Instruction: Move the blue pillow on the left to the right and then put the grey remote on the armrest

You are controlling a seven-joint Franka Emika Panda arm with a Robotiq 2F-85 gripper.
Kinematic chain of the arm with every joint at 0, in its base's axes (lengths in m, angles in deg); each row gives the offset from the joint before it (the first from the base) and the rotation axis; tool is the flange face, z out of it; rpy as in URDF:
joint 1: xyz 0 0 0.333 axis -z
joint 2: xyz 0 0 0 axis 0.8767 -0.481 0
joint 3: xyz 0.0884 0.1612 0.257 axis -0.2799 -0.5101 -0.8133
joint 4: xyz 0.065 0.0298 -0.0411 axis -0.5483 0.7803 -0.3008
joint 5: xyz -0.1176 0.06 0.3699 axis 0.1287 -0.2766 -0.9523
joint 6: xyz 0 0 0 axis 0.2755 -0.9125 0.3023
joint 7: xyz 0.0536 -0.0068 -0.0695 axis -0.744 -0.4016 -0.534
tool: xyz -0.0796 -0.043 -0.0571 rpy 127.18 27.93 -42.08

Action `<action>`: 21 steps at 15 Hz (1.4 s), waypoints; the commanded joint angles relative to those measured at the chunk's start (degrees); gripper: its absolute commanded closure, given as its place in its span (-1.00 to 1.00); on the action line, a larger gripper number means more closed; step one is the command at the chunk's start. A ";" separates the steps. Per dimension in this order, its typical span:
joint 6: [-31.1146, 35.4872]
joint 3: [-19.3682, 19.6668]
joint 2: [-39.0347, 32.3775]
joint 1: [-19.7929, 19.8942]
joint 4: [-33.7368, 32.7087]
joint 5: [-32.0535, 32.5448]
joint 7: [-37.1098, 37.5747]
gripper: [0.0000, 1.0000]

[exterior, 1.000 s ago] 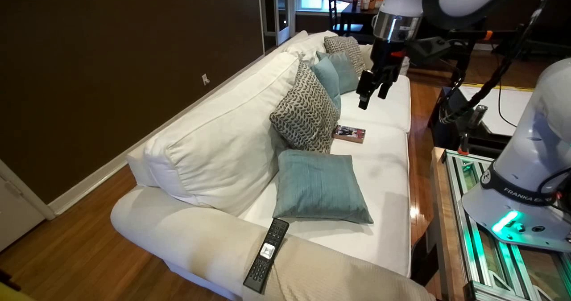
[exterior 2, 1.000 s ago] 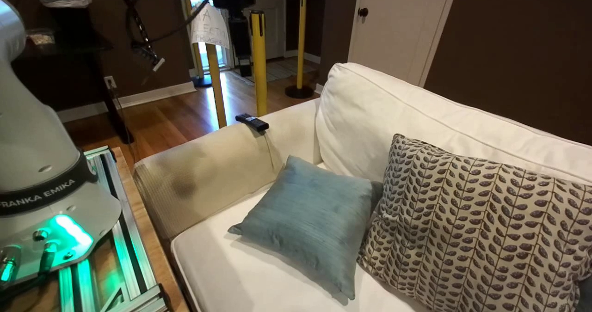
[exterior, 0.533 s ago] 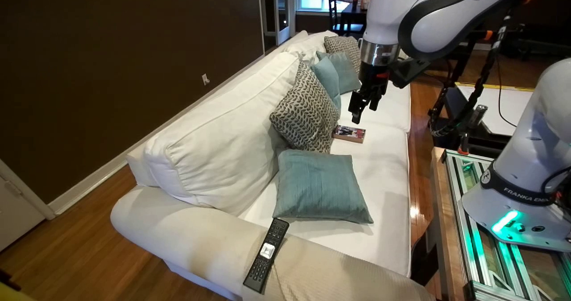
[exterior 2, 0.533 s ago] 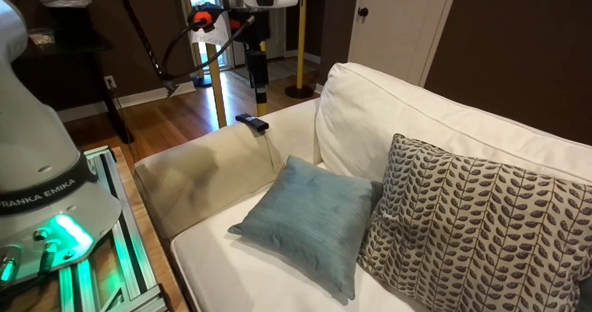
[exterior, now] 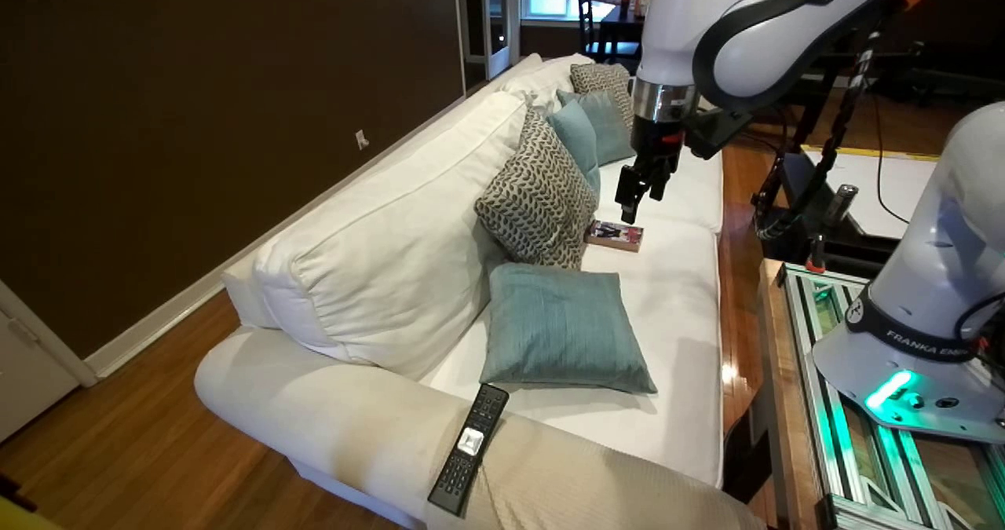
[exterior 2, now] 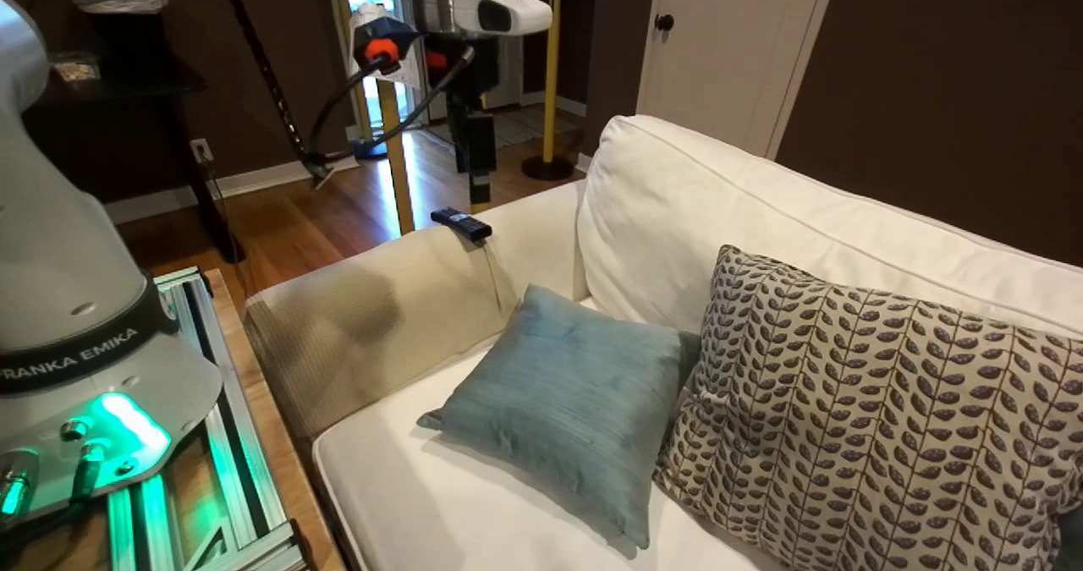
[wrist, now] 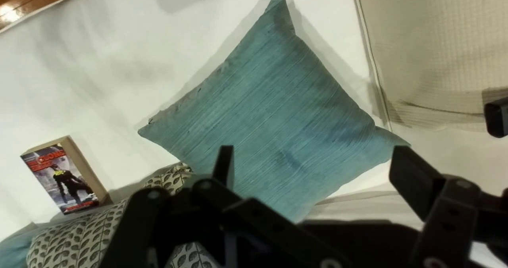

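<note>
The blue pillow (exterior: 561, 326) lies flat on the sofa seat beside the near armrest (exterior: 338, 404). It also shows in an exterior view (exterior 2: 575, 402) and in the wrist view (wrist: 270, 89). My gripper (wrist: 313, 152) is open and empty, with fingers wide apart. In the wrist view the pillow shows between and beyond the fingers. In an exterior view the gripper (exterior: 642, 205) hangs in the air above the seat, apart from the pillow. The grey remote lies across the near armrest.
A long black remote (exterior: 469, 447) lies across the armrest. A patterned pillow (exterior: 542, 192) leans on the backrest, with a small book (exterior: 616, 236) beside it. Another teal pillow (exterior: 577, 133) stands farther along. The robot's base table (exterior: 832, 357) borders the sofa front.
My gripper has come down towards the seat and shifted slightly, mostly in the first half second. It stays open. The blue pillow and the black remote have not moved.
</note>
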 commanded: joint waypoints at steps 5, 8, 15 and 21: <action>12.06 5.44 -21.02 -0.69 -5.89 0.97 -7.78 -1.00; 13.71 5.75 -28.81 -1.22 -9.82 0.59 -9.76 -1.00; 15.15 6.58 -43.98 -1.81 -20.10 -0.19 -8.99 -1.00; 18.90 6.71 -54.33 -1.84 -28.42 -1.90 -8.09 -1.00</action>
